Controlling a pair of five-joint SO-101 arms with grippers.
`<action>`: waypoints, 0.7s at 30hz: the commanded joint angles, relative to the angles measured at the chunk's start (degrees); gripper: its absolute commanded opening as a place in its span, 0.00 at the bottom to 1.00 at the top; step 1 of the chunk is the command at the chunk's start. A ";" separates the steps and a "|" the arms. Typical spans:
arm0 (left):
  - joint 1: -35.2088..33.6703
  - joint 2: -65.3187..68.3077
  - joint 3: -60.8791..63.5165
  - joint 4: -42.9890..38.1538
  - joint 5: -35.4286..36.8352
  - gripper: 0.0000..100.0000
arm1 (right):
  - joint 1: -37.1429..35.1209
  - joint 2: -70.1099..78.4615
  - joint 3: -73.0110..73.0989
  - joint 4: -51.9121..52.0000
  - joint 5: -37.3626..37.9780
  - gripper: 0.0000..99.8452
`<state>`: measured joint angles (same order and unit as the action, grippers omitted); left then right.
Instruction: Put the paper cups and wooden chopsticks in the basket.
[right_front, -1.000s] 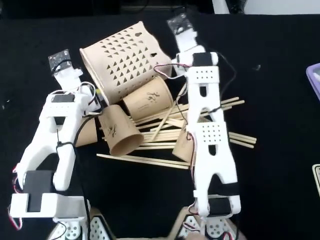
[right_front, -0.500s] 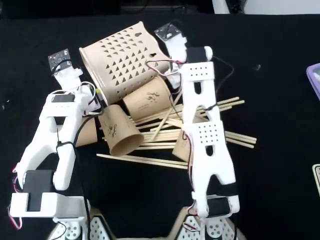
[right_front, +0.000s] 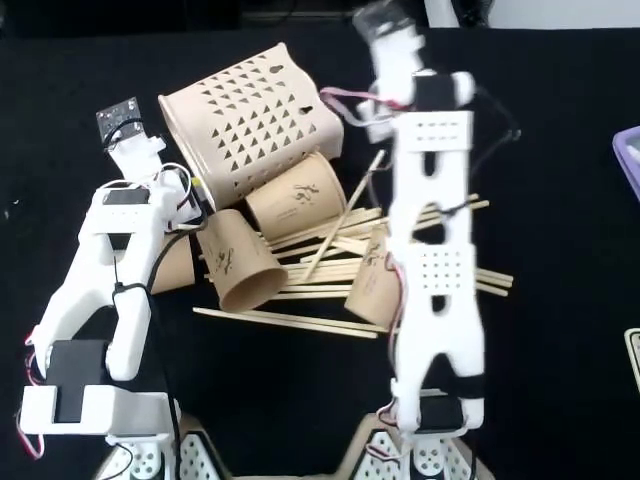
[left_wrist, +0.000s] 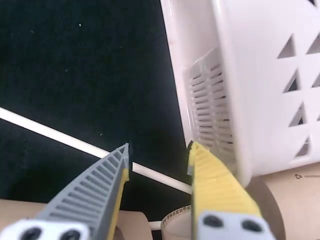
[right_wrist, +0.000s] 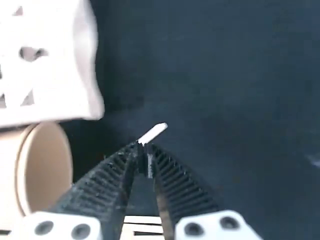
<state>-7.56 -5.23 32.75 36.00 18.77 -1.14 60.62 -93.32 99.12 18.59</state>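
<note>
The basket (right_front: 250, 120) lies tipped on its side just beside the left claw (left_wrist: 157, 155), with a paper cup (right_front: 295, 195) right by it and the chopsticks (right_front: 330, 270) piled past that. The right claw (right_wrist: 144, 150) has swung away from the basket since a moment ago and is shut and empty. The left claw's partly open, holding nothing.

The basket (right_front: 250, 120) is smooth, matt beige plastic. The paper cups (right_front: 295, 195) are dull brown paper, and the chopsticks (right_front: 290, 320) are pale, bare wood. The table (right_front: 560, 200) looks covered in matt black cloth. The left gripper (left_wrist: 159, 150) is ribbed grey and yellow plastic. The right gripper (right_wrist: 144, 150) is ribbed black plastic.
</note>
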 joint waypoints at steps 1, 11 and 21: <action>0.22 -1.41 -0.66 -0.88 0.26 0.20 | 1.85 -10.33 -1.89 2.20 -2.29 0.01; 0.13 -1.41 -0.40 -1.05 0.26 0.20 | 1.58 -23.34 13.49 2.37 -13.36 0.01; 0.13 -1.41 -0.31 -0.79 0.09 0.20 | -2.99 -46.02 51.47 -8.09 -11.96 0.01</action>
<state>-7.56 -5.23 32.75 35.82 18.77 -3.25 22.90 -48.13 97.45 5.58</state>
